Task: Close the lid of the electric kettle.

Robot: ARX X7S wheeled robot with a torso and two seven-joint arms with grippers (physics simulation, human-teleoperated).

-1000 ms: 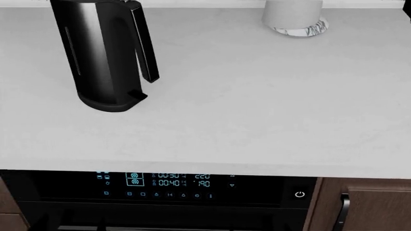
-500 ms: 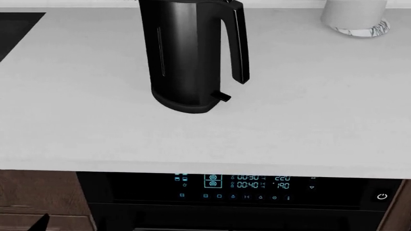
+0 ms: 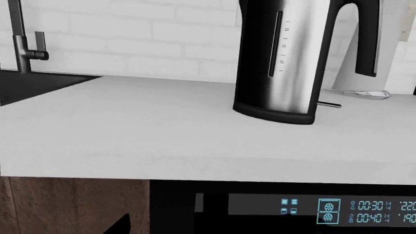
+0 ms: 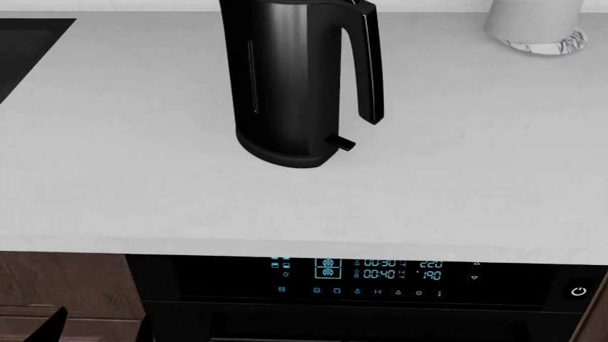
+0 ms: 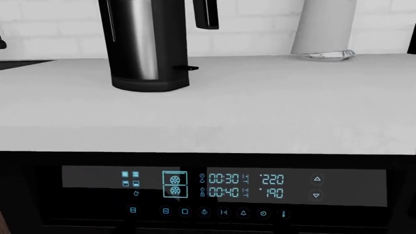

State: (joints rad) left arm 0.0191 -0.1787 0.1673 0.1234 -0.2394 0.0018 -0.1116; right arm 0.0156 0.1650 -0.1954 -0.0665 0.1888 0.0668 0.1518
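Electric kettle upright on white countertop, upper centre of head frame, handle toward frame right, top cropped; lid out of sight. White cylinder at upper right corner. Oven panel along bottom edge. Only left gripper's fingertips visible, at bottom left edge of head frame; jaw state undeterminable.

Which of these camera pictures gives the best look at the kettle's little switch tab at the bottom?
The head view: the switch tab sticks out clearly against the pale counter below the handle. The left wrist view shows it side-on as a thin sliver; the right wrist view shows it small and dark.
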